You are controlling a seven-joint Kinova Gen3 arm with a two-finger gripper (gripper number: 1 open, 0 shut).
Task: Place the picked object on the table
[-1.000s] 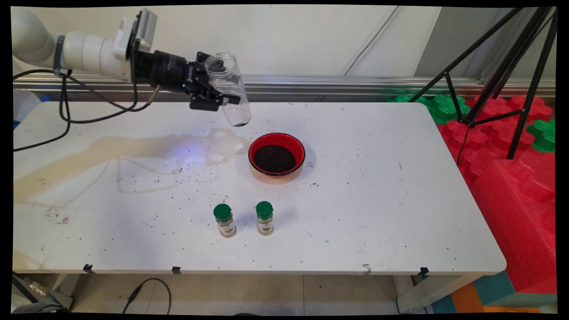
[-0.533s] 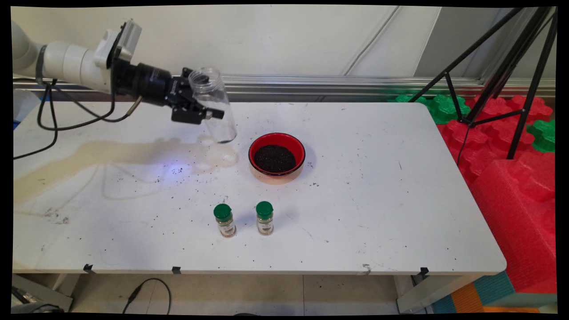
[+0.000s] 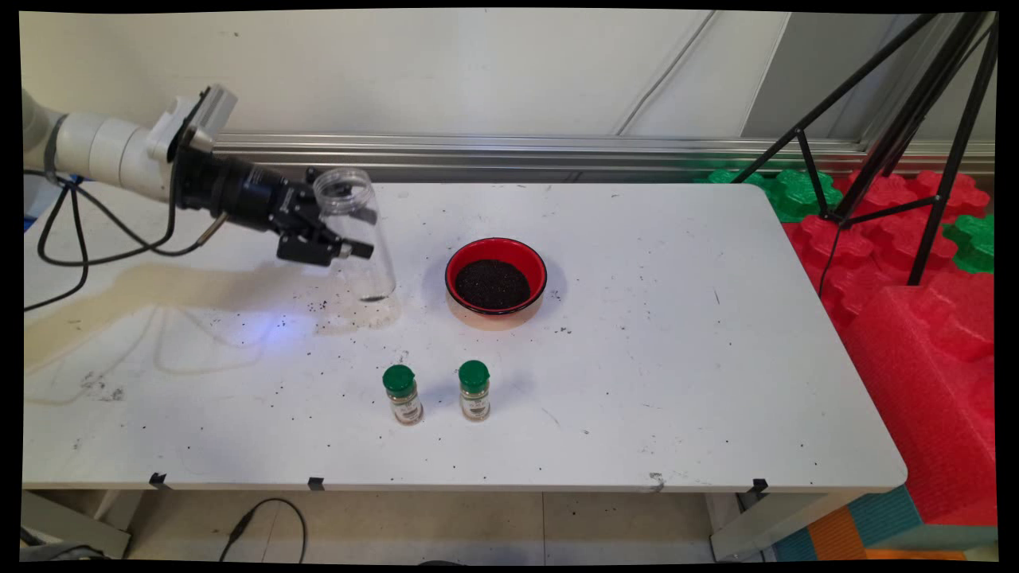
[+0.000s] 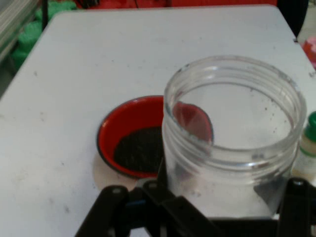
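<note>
While our gripper (image 3: 338, 247) is clamping a clear, ribbed-neck plastic jar (image 3: 356, 232), we are holding it just above the speckled white table (image 3: 677, 358), left of the round red bowl (image 3: 495, 275) of dark grains; two green-capped spice bottles (image 3: 403, 394) are standing nearer.

Clear open jar (image 3: 356, 232), seemingly empty, near-upright, left of red bowl (image 3: 495, 280).

robot lab setup: stained white table (image 3: 637, 382) against bare wall, black tripod (image 3: 899, 119) at right, red and green foam blocks (image 3: 915, 318) beside it.
</note>
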